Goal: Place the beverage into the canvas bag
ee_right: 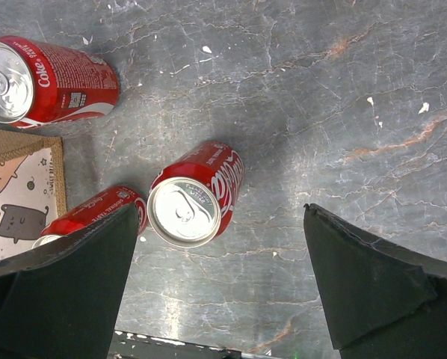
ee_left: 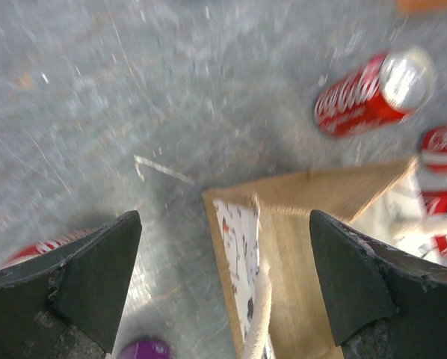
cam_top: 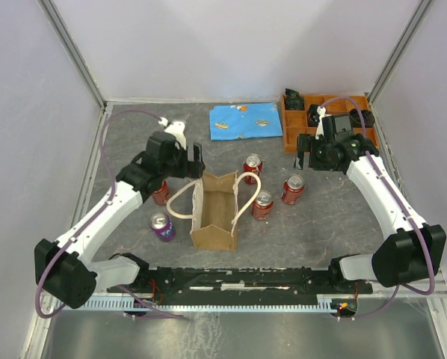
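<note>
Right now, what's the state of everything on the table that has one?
canvas bag: upright, mouth open
far red can: upright
right red can: upright
red can by the bag: upright
left red can: upright, half hidden
purple can: upright
blue cloth: spread flat
left gripper: open, empty
right gripper: open, empty

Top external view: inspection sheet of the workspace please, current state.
Surface: grey veined table, light scratches.
Job's things: canvas bag upright, open; four red cans and one purple can standing around it, none seen inside.
Clutter: blue cloth; orange tray holding black parts.
Grippers: left gripper open over bag's far end, empty; right gripper open over red cans, empty.
Cables: purple cables loop along both arms, clear of cans and bag.
Surroundings: pale walls, metal frame.
</note>
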You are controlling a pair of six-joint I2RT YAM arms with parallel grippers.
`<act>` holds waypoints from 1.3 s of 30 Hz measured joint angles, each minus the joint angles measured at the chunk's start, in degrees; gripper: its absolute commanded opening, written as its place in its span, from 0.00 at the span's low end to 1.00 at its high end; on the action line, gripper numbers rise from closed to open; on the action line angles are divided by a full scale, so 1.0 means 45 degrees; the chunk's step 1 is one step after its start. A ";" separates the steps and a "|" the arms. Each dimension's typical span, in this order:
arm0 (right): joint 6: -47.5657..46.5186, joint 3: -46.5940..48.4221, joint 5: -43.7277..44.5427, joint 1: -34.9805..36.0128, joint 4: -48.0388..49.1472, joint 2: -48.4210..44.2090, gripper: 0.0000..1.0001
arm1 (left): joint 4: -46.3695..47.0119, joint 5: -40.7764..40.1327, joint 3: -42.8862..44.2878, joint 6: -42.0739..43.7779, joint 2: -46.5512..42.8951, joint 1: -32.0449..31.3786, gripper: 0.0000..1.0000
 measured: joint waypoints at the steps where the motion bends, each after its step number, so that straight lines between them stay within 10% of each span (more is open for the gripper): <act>1: 0.0005 0.0000 0.0000 0.0000 0.0000 -0.0005 0.99 | -0.0049 0.0068 0.0413 0.0087 0.0000 0.0189 0.99; 12: 0.0000 0.0049 0.0160 0.0010 -0.0024 -0.0024 0.99 | -0.1515 0.0942 0.2710 0.0685 0.0321 0.4109 0.99; 39: -0.0049 0.0408 -0.0160 0.0010 -0.0573 0.0869 0.99 | -0.7689 0.1054 0.4561 0.3667 0.4537 0.4381 1.00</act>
